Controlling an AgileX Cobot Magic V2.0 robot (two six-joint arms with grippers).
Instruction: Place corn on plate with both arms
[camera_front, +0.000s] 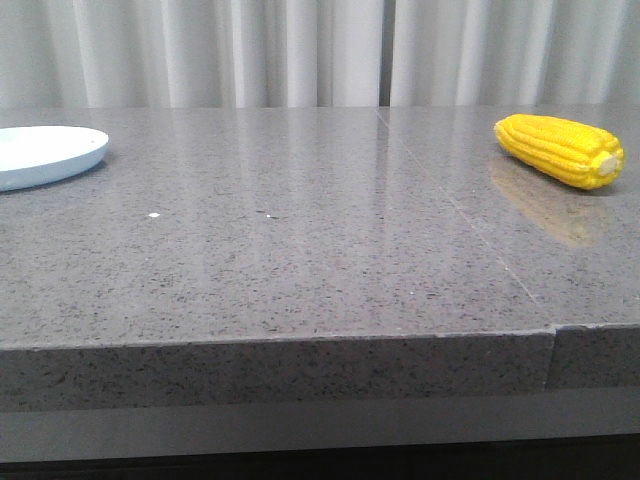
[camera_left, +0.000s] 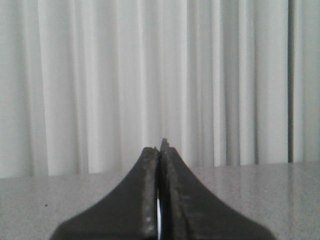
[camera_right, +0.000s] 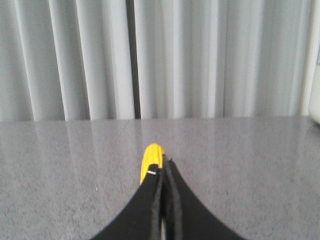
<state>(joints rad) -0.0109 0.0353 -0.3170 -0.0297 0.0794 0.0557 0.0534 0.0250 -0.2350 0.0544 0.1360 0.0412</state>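
— Starting at the grippers: what do we have on our left gripper (camera_left: 161, 150)?

— We see its two dark fingers pressed together, tips meeting with nothing between them. It points across the grey table (camera_left: 280, 195) toward the white curtain (camera_left: 100, 85). Neither corn nor plate shows in that wrist view.

— And our right gripper (camera_right: 165, 167)?

— We read it the same way: fingers closed against each other, holding nothing. Beyond the tips we see the yellow corn (camera_right: 151, 160) peeking out, mostly hidden behind the fingers. The tips do not touch it; they are well above the table.

— Do the arms show from the front?

— No, we see neither arm in that view, only the tabletop.

— Where does the corn (camera_front: 560, 148) lie from there?

— We find it on the far right of the table (camera_front: 300, 260), lying on its side, the pale stub end toward the right and nearer us, its reflection showing in the glossy surface.

— And the plate (camera_front: 45, 152)?

— We find it at the far left edge, partly cut off by the frame, flat on the table, well apart from the corn.

— Anything else?

— We note a seam (camera_front: 450, 200) running through the tabletop and the curtain (camera_front: 300, 50) behind.
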